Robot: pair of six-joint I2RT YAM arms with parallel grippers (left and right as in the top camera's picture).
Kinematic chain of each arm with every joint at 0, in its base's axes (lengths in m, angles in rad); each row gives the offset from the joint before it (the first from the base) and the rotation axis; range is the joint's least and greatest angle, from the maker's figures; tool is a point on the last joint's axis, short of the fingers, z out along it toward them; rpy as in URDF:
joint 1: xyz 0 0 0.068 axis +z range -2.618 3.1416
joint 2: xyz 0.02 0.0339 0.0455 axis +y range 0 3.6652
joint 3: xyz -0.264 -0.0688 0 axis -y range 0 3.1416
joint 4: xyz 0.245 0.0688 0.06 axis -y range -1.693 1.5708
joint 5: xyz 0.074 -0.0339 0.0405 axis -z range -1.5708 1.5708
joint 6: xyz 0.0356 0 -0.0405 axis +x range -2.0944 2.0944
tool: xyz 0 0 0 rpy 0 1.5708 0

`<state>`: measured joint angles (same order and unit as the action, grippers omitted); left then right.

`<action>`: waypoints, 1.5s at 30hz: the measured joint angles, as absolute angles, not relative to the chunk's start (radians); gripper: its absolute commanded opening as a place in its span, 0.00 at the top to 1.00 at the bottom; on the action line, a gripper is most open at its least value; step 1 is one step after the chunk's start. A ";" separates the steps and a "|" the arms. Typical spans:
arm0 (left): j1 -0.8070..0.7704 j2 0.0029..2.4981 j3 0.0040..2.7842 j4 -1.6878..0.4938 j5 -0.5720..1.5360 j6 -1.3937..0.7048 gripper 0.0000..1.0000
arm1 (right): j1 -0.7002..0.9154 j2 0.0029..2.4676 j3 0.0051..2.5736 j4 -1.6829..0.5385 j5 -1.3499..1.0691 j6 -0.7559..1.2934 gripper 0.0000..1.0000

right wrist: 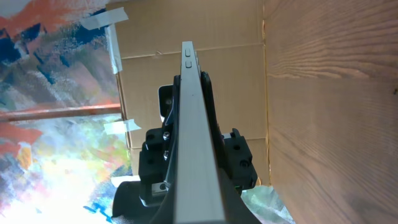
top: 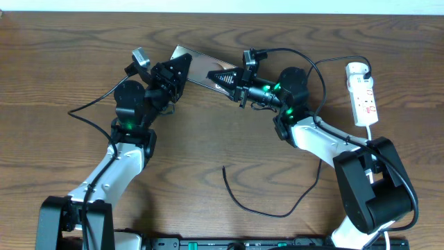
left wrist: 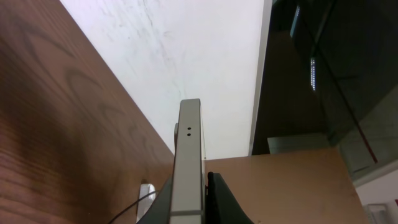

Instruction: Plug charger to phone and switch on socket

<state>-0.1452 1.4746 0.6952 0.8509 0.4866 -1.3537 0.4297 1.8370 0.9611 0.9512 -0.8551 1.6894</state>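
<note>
Here the left hand (top: 178, 70) and right hand (top: 226, 76) each clamp the phone (top: 202, 67), covering both its ends.

No legible text (socket (top: 362, 94) marks indistinct)

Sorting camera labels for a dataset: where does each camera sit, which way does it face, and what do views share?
Overhead: above the table, looking straight down; both arms show, left gripper and right gripper clamping the phone.
Left wrist: behind its own fingers, sighting along the phone's edge toward a white wall.
Right wrist: likewise behind its fingers, toward cardboard.
Shared: the phone, in all three.
</note>
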 measured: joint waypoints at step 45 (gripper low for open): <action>0.410 1.475 0.746 0.873 1.391 -1.385 0.93 | 0.358 1.842 0.958 0.410 -1.111 1.069 0.01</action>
<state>0.4103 1.4746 0.7464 0.8734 1.3911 -1.3853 0.3576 1.8420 0.9581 0.4103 -1.1107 1.0687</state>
